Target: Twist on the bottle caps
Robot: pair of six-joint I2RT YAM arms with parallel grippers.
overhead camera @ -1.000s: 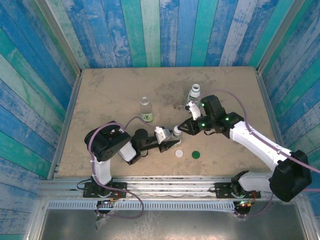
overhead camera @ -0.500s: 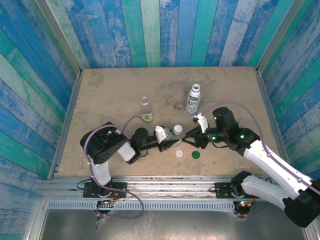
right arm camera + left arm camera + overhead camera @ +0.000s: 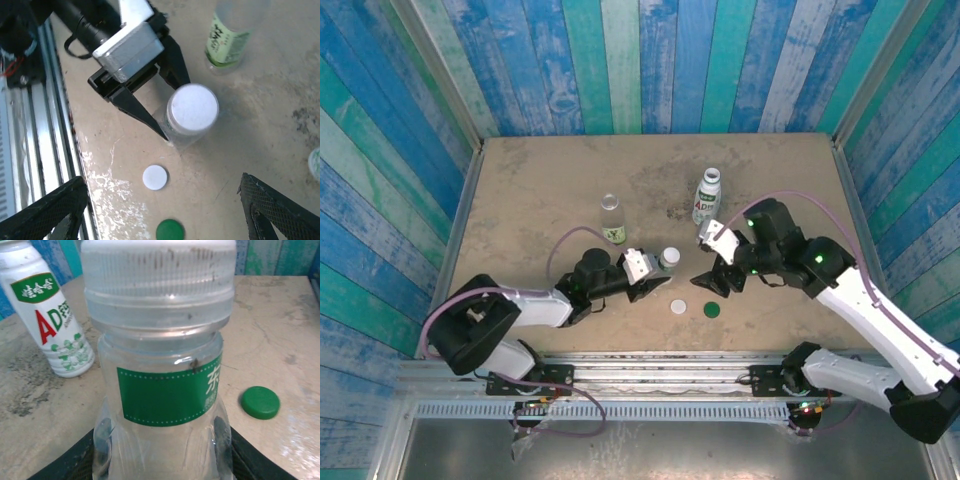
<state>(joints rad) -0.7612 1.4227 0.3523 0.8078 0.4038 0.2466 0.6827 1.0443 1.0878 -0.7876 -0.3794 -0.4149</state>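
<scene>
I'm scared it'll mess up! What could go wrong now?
The white cap and green cap lie close together, so the open right gripper might bump one while grabbing the other. The slim bottle stands near the left gripper, which holds the tiny bottle; a careless swing might tip it.

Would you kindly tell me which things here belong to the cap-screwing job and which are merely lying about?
Job: capped bottle, white bottle, slim bottle, white cap, green cap.
Not the job: walls, rail.
</scene>
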